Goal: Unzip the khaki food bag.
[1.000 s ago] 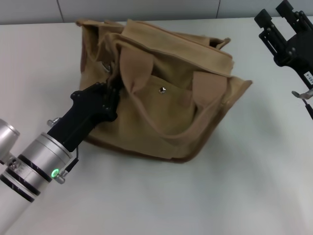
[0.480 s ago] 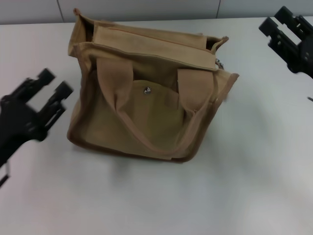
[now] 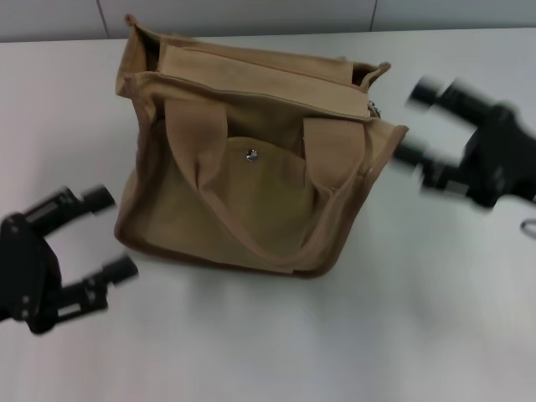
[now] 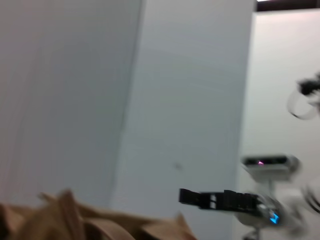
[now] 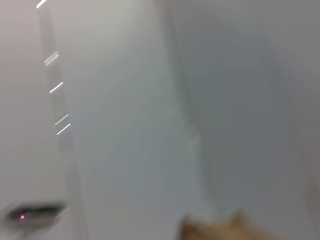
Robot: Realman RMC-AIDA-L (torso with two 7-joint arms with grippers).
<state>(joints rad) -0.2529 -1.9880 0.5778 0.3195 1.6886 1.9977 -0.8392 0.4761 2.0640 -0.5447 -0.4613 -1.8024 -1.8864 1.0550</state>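
Bag [image 3: 251, 159] first: the khaki food bag stands upright on the white table [image 3: 268, 343], its front pocket and snap [image 3: 250, 154] facing the robot and one wide handle drooping over the front. Its zipper runs along the top edge; whether any of it is open cannot be told, though the top looks slack at the end on the robot's left.

Left of the bag and nearer the robot, the left gripper [image 3: 105, 234] hangs with its fingers spread wide, holding nothing and clear of the cloth. Right of the bag, the right gripper [image 3: 419, 121] is also spread and empty, just off the bag's side.

With neither gripper holding the bag, a tug on the zipper pull would likely drag or tip the soft bag instead of sliding the zipper. The small pull near the bag's right top corner could also be missed, with loose cloth pinched instead.
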